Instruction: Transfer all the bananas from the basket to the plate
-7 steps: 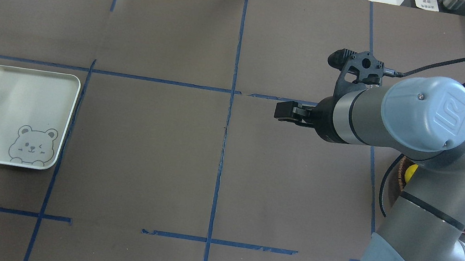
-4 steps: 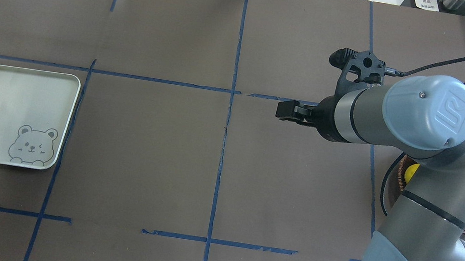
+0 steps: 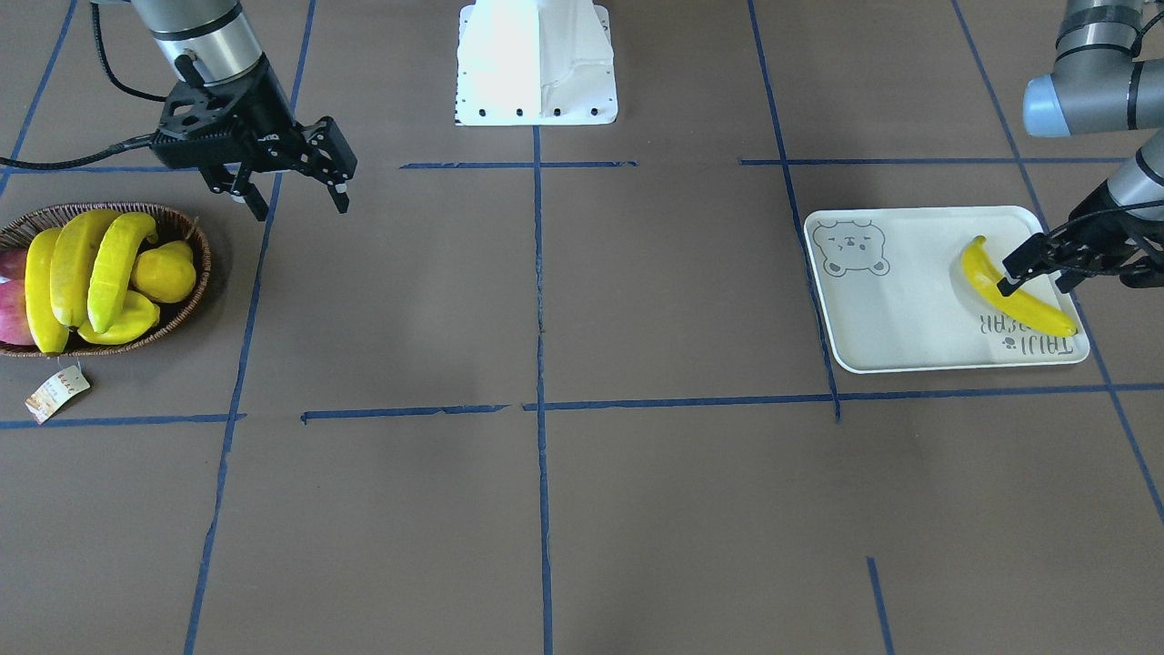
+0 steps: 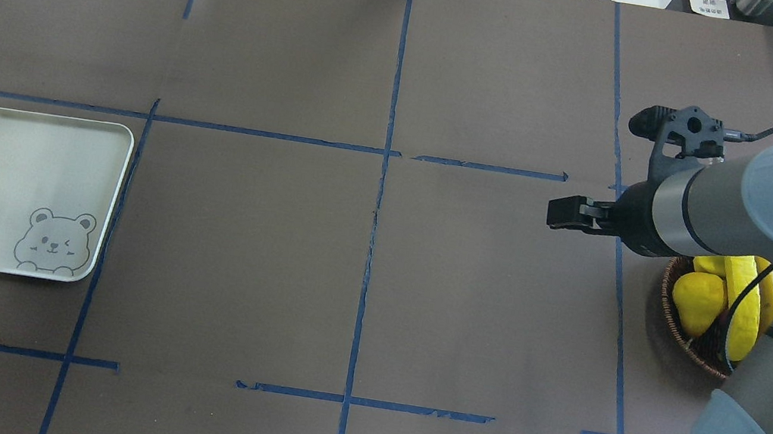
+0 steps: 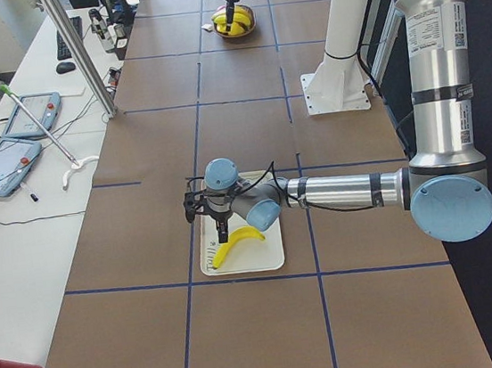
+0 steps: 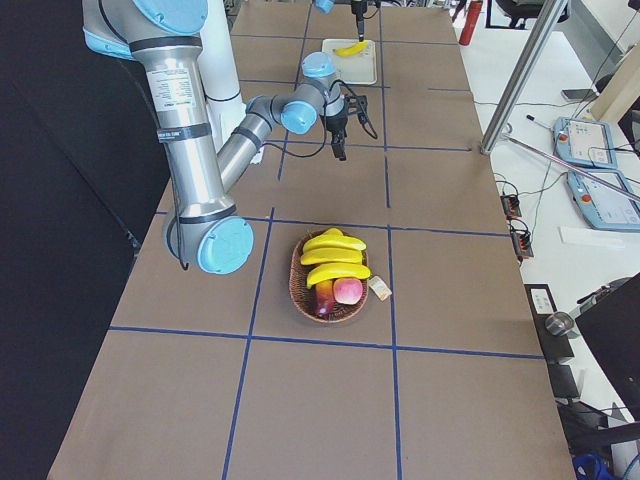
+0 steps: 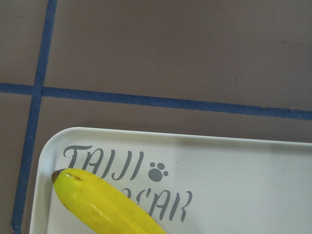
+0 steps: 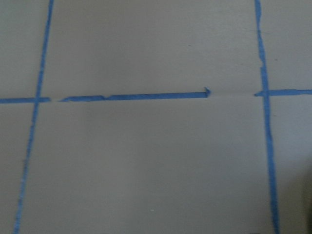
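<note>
Yellow count so far: one banana (image 3: 1041,312) lies flat on the plate (image 3: 900,300), over the lettering at the end away from the bear face. The other three bananas (image 3: 114,259) are piled in the basket (image 3: 198,238), way across the tabletop (image 3: 546,509), mixed in with a couple of stubbier yellow fruits and something red. So I'd call this one of four done, with the next fetch just begun. My left pincer (image 3: 1071,264) hangs right over the plated banana with its fingers apart and nothing in them. The banana rests on the plate on its own. My right pincer (image 3: 296,196) is also spread and empty, over bare tabletop just beside the basket on the side toward the middle of the table. Next move, I reckon, is on the right: swing over the basket, drop onto the topmost banana near its middle, and close across the narrow width so it doesn't roll or drag its neighbours out. The plate is well apart from the basket, so I'd guess it takes a pass to the left pincer somewhere mid-tabletop. The left one needs to lift clear of the plate first.
</note>
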`<state>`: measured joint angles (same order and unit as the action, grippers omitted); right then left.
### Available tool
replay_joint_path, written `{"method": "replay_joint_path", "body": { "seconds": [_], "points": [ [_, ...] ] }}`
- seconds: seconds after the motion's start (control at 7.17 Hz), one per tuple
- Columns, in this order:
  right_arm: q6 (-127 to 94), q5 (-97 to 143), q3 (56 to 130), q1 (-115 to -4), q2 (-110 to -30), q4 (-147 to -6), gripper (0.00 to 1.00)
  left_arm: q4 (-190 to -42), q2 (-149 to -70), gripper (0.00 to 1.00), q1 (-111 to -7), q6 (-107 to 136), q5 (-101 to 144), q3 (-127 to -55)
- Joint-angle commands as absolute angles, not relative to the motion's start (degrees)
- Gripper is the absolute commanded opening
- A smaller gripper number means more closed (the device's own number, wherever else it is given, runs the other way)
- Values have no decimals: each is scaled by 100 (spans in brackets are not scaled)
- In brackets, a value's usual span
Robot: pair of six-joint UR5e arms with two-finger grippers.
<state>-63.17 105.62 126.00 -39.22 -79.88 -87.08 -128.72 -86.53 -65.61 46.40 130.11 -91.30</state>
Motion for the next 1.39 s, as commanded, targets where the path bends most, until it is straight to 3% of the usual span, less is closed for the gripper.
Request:
{"method": "replay_joint_path", "body": {
  "seconds": [0.0,0.28,0.7,0.84,0.98,1.12,1.26],
  "points": [
    [-5409,10564,13041,-4130,-9110,-8675,100,-12632,-8710,99,-6846,4641,13621,-9350],
    [-5089,10564,12965,-4228,-9823,-8456,100,-12060,-9025,99,-6838,4641,13588,-9633],
    [-5089,10529,12289,-4280,-9861,-8455,99,-12059,-9061,99,-6829,4658,13579,-9659],
    [-5080,10547,12148,-4289,-9844,-8472,95,-12059,-9096,99,-6829,4667,13579,-9659],
    [-5071,10564,12094,-4289,-9852,-8490,83,-12059,-9097,99,-6829,4667,13579,-9668],
    [-5063,10573,12085,-4289,-9853,-8508,83,-12059,-9097,99,-6829,4667,13579,-9668],
    [-5063,10573,12041,-4280,-9826,-8508,76,-12059,-9097,99,-6829,4667,13579,-9668]
  ]
}}
